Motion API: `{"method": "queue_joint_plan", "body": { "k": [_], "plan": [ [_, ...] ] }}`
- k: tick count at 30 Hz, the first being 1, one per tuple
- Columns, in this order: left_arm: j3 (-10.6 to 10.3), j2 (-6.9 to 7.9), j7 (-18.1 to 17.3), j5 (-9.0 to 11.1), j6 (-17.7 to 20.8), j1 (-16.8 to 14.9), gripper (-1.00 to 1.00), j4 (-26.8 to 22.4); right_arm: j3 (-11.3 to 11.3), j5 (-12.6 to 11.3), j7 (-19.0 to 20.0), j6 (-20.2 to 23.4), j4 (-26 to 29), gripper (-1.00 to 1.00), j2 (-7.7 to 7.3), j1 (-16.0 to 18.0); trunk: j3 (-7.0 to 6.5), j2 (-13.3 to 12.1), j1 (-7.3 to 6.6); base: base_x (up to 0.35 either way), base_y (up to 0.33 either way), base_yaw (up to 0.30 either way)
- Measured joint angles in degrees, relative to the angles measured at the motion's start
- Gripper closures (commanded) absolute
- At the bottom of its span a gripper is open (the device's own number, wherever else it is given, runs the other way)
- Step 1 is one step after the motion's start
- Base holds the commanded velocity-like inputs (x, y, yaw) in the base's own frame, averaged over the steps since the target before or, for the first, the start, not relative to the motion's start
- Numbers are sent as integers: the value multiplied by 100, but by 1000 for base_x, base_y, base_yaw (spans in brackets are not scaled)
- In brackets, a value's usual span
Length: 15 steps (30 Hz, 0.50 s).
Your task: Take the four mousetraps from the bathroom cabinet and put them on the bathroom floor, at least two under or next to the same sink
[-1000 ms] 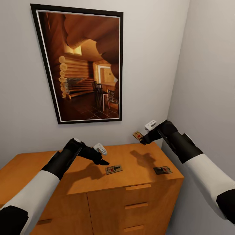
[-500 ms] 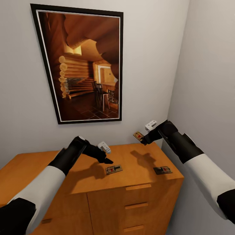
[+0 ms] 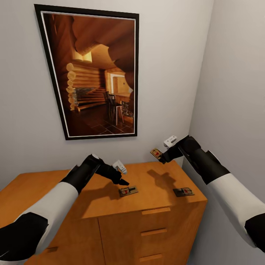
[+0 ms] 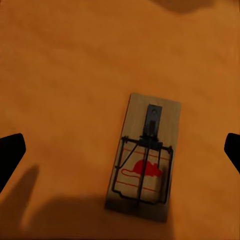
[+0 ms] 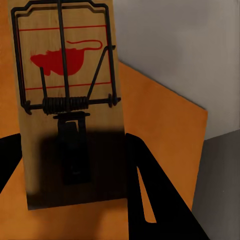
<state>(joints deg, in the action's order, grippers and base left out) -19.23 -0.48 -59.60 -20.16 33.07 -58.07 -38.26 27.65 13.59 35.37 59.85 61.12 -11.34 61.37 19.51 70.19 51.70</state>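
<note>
Slowly the left claw (image 3: pixel 123 182) has slid toward the middle of the head view and now hangs just above a mousetrap (image 3: pixel 128 191) lying on the cabinet (image 3: pixel 44 187). Another trap (image 3: pixel 183 191) lies near the lower right. The right claw (image 3: pixel 160 158) holds a third trap (image 3: pixel 155 152) up in the air, gripping it.

Left wrist view: the trap (image 4: pixel 145 157) lies flat between wide-open fingers, ready to grab.

Right wrist view: the held trap (image 5: pixel 65 100) sits pinched, cabinet below. A framed picture (image 3: pixel 96 71) hangs above; nothing blocks the way.
</note>
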Motion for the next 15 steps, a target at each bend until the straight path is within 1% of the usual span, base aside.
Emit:
{"method": "queue_joint_plan", "body": {
  "k": [3,4,7,11,15],
  "plan": [
    [0,-23,140,6,-35,-4,-100,148,-1,0,0,0,-1,100,-2,0,0,0,0,0,0,0],
    [-1,-52,238,9,-64,-5,-100,332,-1,-5,0,0,-2,100,-3,0,0,0,0,0,0,0],
    [0,-86,285,22,-84,-7,-100,477,-1,-7,0,0,-6,100,-3,0,0,0,0,0,0,0],
    [0,-132,305,30,-93,-7,-100,552,-1,-9,0,0,-5,100,-3,0,0,0,0,0,0,0],
    [-4,-235,312,49,-103,-7,-100,681,-1,-8,5,0,-3,100,0,0,0,0,0,0,0,0]
  ]
}}
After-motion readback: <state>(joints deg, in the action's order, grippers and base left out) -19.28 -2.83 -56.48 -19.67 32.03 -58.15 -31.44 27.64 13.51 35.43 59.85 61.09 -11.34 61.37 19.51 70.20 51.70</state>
